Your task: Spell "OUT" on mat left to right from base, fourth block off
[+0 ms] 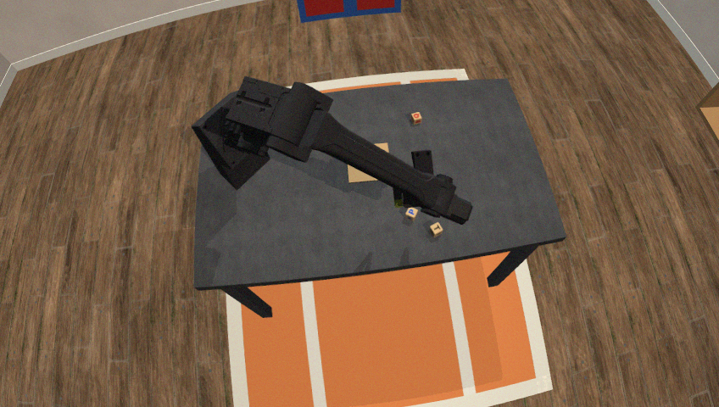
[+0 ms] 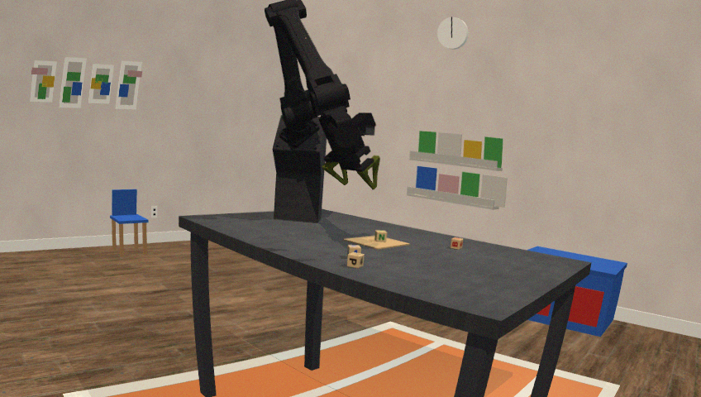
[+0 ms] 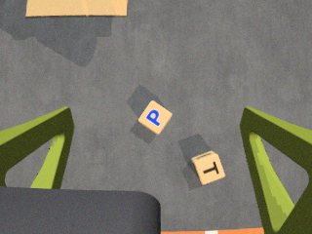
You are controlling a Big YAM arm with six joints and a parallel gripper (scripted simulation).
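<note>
Hand [image 1: 415,206] [image 2: 360,185] [image 3: 157,116] wide open, nothing held, high over bench [image 1: 282,242] [image 2: 417,265] [image 3: 205,63]; P block [image 1: 411,213] [image 2: 354,249] [image 3: 155,117] centred between fingers in wrist view. T block [image 1: 436,229] [image 2: 355,260] [image 3: 209,168] beyond it, toward bench edge, off mat [image 1: 355,174] [image 2: 396,243] [image 3: 76,7], sides skewed to fingers. If T's next: shift, twist, descend; 1 green-N-sided block [image 2: 380,236] on mat, farther back.
</note>
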